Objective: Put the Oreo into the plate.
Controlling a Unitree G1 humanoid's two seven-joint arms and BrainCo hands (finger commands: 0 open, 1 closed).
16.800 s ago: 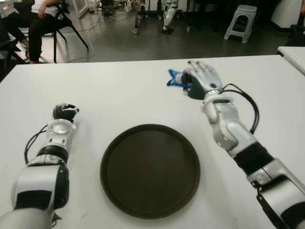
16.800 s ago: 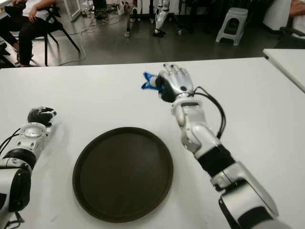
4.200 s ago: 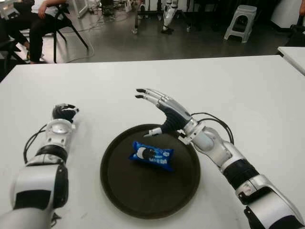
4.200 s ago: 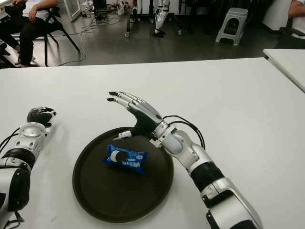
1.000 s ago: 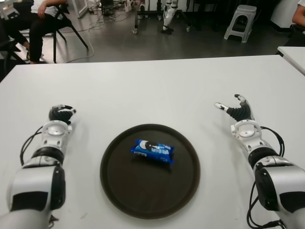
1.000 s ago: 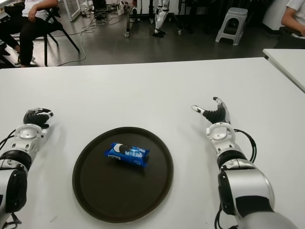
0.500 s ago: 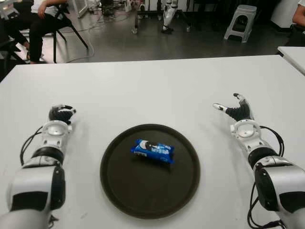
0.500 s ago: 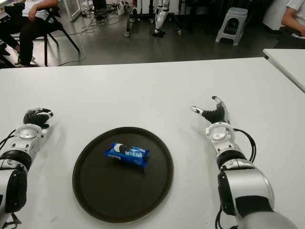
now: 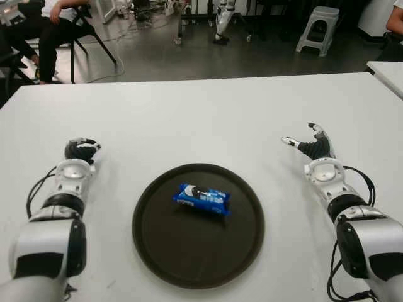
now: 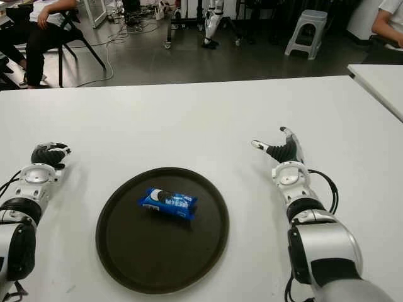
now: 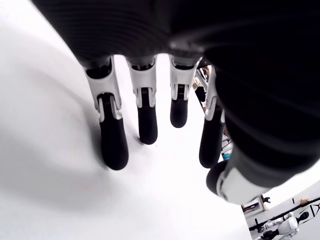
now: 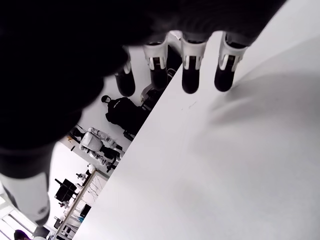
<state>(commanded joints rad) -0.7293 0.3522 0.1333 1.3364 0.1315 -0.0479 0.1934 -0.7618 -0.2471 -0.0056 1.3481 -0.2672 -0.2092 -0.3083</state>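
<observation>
Since the start of the recording the Oreo [image 9: 201, 199] has gone from the right hand's grasp at the far side of the table to the dark round plate [image 9: 162, 251], and the right hand [image 9: 313, 147], which a few seconds ago hung over the plate's far right rim, now shows well to the right of the plate; over the last second nothing has visibly shifted. The Oreo, a blue packet with a white patch and a dark biscuit printed on it, lies flat inside the plate, a little toward its far side and about midway across it, its long axis running roughly left to right with the right end slightly nearer the robot. The plate sits on the white table [image 9: 201, 113], between the two forearms. The right hand holds nothing: its thumb sticks out toward the plate and its fingers [image 12: 191, 72] are extended loosely, tips close over the tabletop in its wrist view. The left hand [image 9: 80, 150] shows to the left of the plate, about level with its far rim; it too is empty, its fingers [image 11: 113, 137] reaching out side by side just over the white surface, relaxed and not closed on anything. Beyond the table's far edge are a grey floor, a person seated on a chair [image 9: 82, 34] at far left, and a pale stool [image 9: 318, 28] at far right.
</observation>
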